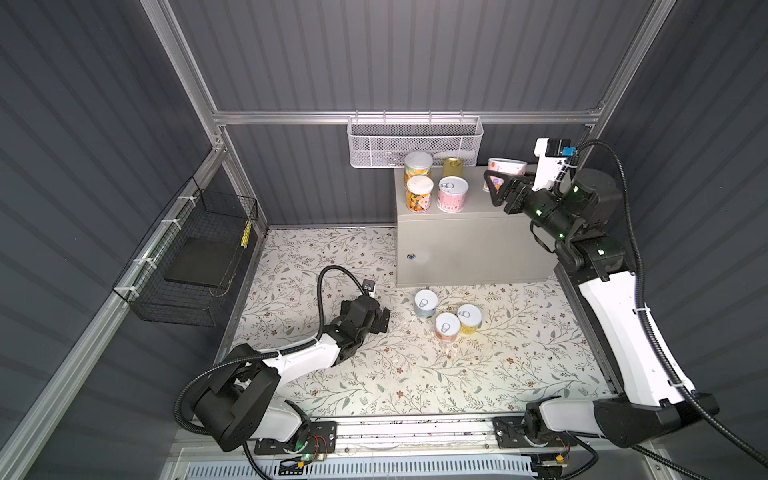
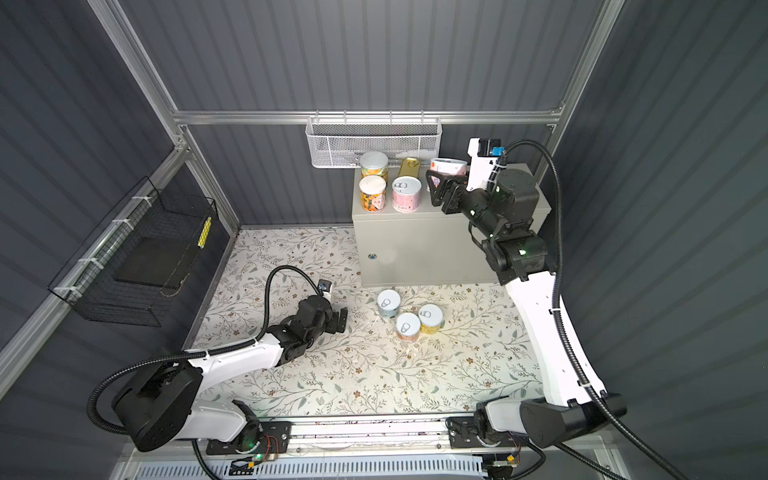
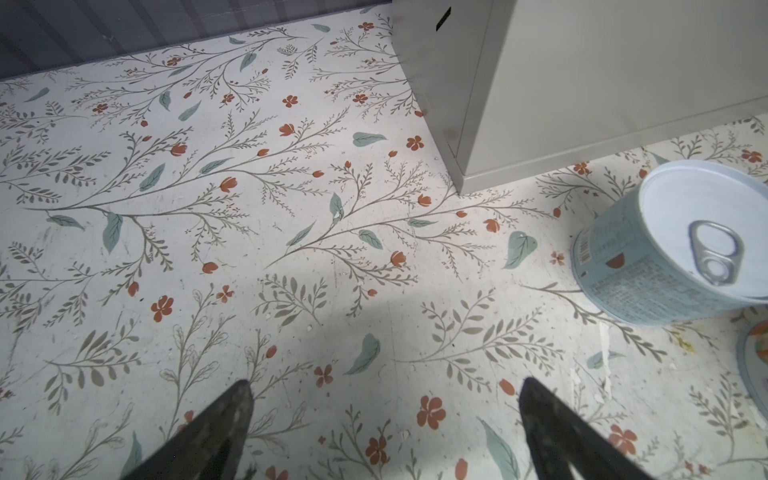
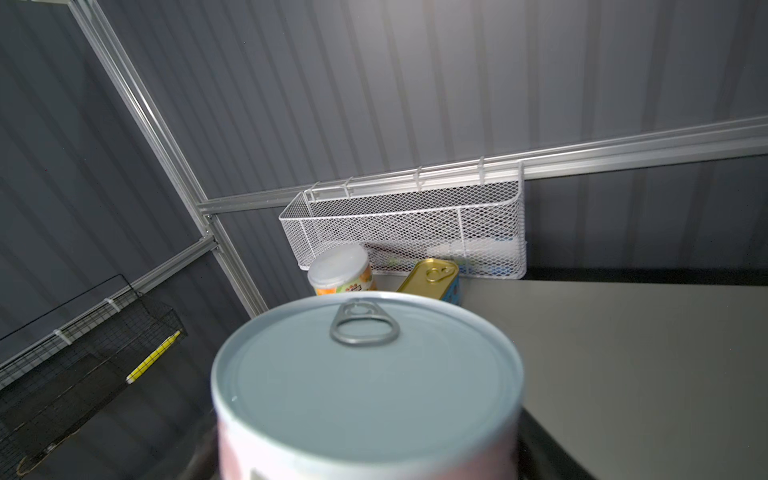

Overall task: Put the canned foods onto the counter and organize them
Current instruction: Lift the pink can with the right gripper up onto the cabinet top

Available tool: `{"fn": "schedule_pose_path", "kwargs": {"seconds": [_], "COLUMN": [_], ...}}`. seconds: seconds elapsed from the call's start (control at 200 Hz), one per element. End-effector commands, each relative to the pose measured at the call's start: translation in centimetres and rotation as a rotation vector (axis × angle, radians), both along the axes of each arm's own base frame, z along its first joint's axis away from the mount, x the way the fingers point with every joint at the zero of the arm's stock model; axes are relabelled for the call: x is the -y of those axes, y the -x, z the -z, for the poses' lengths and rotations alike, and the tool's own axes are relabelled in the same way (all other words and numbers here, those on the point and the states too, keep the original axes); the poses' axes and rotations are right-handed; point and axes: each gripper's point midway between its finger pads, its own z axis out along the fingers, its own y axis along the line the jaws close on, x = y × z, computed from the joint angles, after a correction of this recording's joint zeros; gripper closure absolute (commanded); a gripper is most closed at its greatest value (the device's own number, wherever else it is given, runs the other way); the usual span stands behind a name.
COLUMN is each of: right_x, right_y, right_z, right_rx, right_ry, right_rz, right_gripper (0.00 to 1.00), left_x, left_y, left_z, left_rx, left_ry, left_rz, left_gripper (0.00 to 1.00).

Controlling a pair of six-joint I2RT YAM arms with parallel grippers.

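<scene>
Pink can (image 1: 507,167) over bare counter (image 4: 623,353) side.

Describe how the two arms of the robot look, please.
The left arm and right arm have white shells and black joints, with small green lights. A black ribbed cable runs along each, tied with white straps. The left pincer and right pincer have dark, tapering fingers.

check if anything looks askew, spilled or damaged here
Only the pink can looks askew. The right end effector grips it at a tilt over the back right part of the counter. Nothing looks spilled or damaged.
</scene>
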Motion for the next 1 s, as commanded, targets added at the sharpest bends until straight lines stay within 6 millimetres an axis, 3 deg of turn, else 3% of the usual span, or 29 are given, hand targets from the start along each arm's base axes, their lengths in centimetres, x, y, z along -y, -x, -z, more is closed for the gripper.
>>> {"fn": "schedule_pose_path", "kwargs": {"seconds": [0.0,0.34,0.675,0.996], "right_x": [0.4,2.7,2.8,2.4], "right_y": [-0.2,-6.5,-11.1,-14.3], "right_z": [-4.4,-4.3,-0.6,1.6], "right_rx": [0.16,0.218,0.217,0.221], "right_ry": [-0.013,0.002,0.033,0.067], "right_rz": [-0.013,0.046,0.067,0.065], "right_gripper": [0.3,0.29,0.3,0.28], "left_x": [0.0,-0.2,-1.2,-1.5], "left_y": [-0.7,-0.7,-0.7,-1.0], "left_z": [-0.7,-0.7,-2.6,-1.7], "left_rx": [0.012,0.011,0.073,0.084], "left_ry": [-0.002,-0.016,-0.037,-0.068], "left_rz": [-0.023,-0.024,-0.039,-0.049], "left_gripper": [0.0,0.0,0.0,0.0]}}
